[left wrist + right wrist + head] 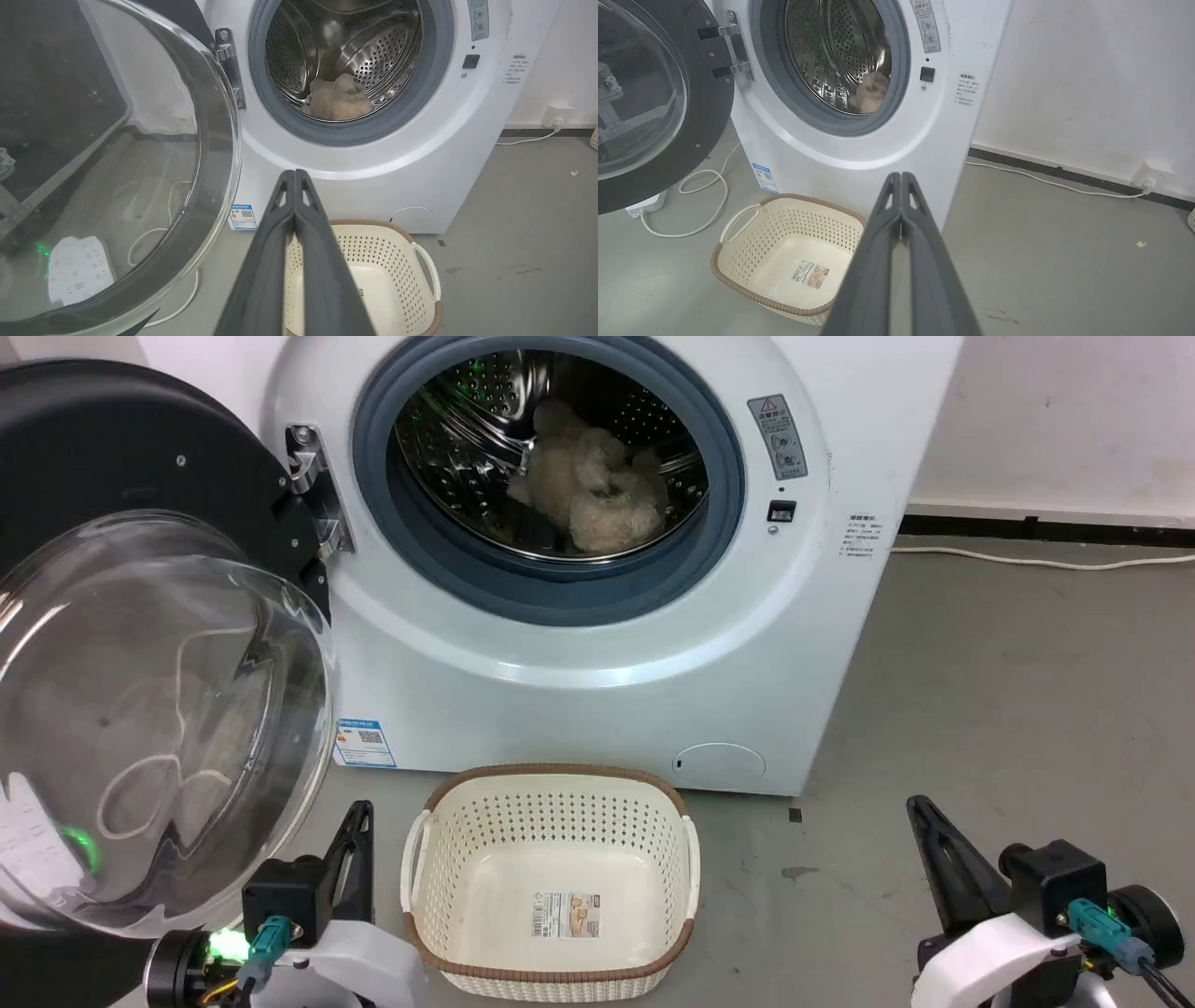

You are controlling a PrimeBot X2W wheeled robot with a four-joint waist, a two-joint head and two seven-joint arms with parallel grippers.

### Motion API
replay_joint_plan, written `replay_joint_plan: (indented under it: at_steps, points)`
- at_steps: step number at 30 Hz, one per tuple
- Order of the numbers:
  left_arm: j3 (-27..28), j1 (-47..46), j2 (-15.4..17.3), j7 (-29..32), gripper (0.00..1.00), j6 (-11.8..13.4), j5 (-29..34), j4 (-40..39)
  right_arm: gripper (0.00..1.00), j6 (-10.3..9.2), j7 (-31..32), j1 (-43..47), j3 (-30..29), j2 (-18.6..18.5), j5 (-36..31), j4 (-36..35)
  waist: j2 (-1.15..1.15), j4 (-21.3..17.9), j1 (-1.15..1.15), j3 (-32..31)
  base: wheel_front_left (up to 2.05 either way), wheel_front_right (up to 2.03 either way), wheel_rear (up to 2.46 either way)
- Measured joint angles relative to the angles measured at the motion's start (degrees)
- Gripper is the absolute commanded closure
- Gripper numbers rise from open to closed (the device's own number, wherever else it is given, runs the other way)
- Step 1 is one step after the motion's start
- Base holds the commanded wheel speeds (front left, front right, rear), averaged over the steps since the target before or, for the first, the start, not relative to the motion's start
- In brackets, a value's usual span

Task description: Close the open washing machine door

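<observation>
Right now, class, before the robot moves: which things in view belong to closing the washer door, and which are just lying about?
Job:
door, swung open at the left
washer
hinge

Lying about:
basket, on the floor before the washer
fluffy laundry, in the drum
power strip, on the floor
wall socket

The left gripper (294,173), pressed closed, faces the washing machine (373,161) — the washing machine door (140,154) stands open.
</observation>
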Motion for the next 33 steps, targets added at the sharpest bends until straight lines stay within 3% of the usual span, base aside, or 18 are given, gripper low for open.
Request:
replay_joint_plan:
  at_steps: [32, 33]
  points:
    - [0.01, 0.0, 0.0, 0.0, 1.0, 0.0, 0.0, 0.0, 1.0, 0.0, 0.0, 0.0, 0.0, 0.0, 0.0, 0.0, 0.0, 0.0, 0.0, 0.0, 0.0, 0.0, 0.0]
    - [-0.03, 0.0, 0.0, 0.0, 0.0, -0.01, -0.01, 0.01, 0.0, 0.0, 0.0, 0.0, -0.02, 0.0, 0.0, 0.02, 0.0, 0.0, 0.0, 0.0, 0.0, 0.0, 0.0]
